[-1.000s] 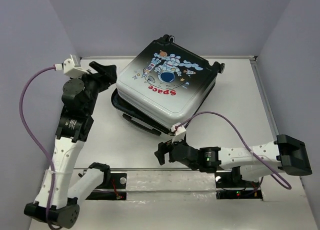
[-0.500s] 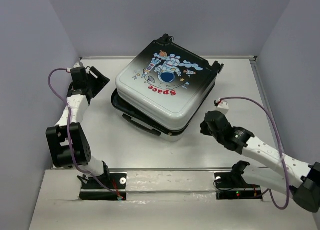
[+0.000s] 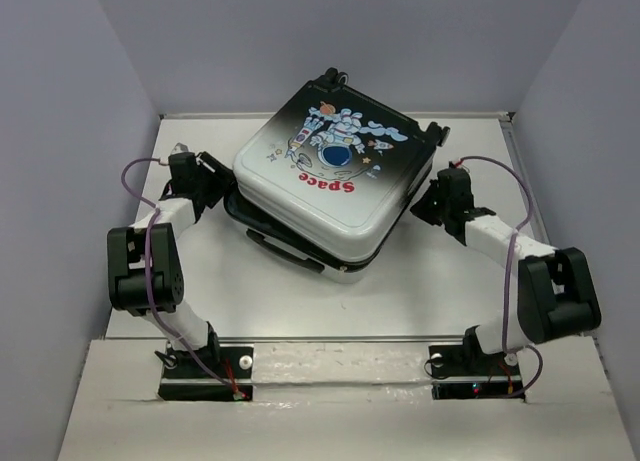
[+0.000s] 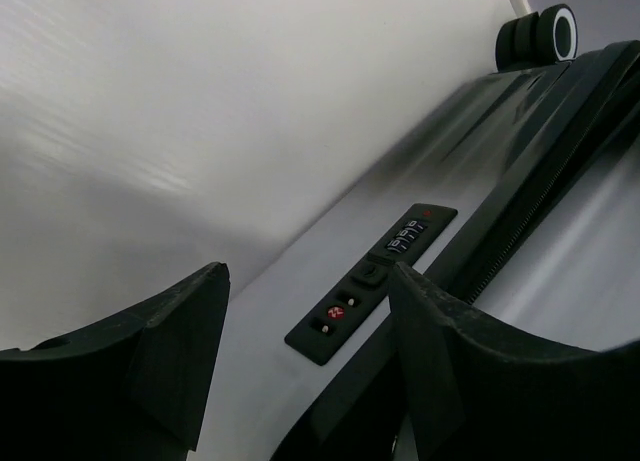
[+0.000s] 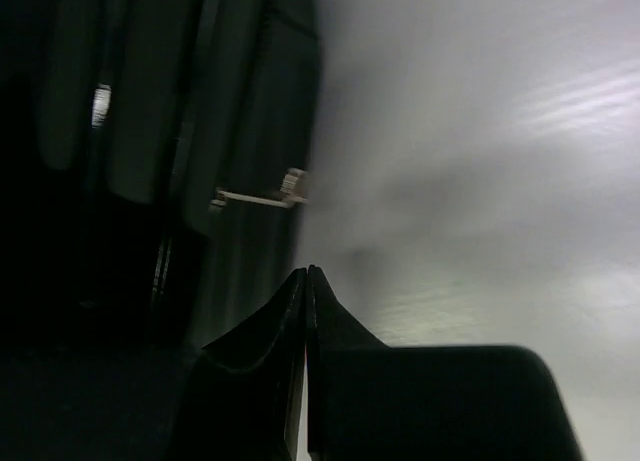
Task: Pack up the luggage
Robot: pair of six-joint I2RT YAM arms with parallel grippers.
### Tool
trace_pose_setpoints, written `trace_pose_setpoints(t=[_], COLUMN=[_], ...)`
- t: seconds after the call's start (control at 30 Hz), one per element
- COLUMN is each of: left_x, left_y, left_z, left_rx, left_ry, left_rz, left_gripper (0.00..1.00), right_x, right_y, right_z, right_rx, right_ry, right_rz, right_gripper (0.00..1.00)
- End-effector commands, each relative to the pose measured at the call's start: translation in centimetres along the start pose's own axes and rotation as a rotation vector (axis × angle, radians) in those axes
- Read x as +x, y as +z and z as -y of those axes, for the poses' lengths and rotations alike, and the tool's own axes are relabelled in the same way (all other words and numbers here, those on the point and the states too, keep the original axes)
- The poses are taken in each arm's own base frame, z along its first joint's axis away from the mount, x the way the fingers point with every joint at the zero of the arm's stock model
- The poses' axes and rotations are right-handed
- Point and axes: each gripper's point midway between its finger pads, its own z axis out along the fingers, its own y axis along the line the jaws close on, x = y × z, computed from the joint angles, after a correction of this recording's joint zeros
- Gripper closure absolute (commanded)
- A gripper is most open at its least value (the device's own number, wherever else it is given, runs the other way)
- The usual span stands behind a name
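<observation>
A small hard-shell suitcase, the luggage [image 3: 330,196], lies flat and turned cornerwise in the middle of the white table [image 3: 450,281], astronaut print facing up and its two shells slightly out of line. The left gripper [image 3: 212,174] sits low at the case's left corner with fingers spread wide and empty, framing a combination lock [image 4: 405,233] below a black-and-white wheel [image 4: 540,39]. The right gripper [image 3: 432,201] is close beside the right edge, fingers pressed together on nothing, near a metal zipper pull [image 5: 262,195].
</observation>
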Motion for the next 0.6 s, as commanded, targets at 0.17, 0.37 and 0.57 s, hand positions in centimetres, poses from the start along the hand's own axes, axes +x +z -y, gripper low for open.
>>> trace_pose_setpoints(t=[0.17, 0.37, 0.57], left_x=[11.4, 18.0, 14.0], left_y=[-3.3, -9.5, -16.1], left_z=[0.5, -0.1, 3.0], left_rx=[0.080, 0.173, 0.236], left_ry=[0.082, 0.063, 0.112], left_rz=[-0.108, -0.148, 0.045], left_gripper=[0.27, 0.29, 0.29], right_x=[-3.9, -3.0, -4.1], right_y=[1.0, 0.7, 1.5], right_z=[-12.7, -14.9, -12.5], right_rx=[-0.522, -0.670, -0.565], right_ry=[-0.125, -0.256, -0.233], right_rz=[-0.043, -0.121, -0.129], right_gripper=[0.92, 0.92, 0.91])
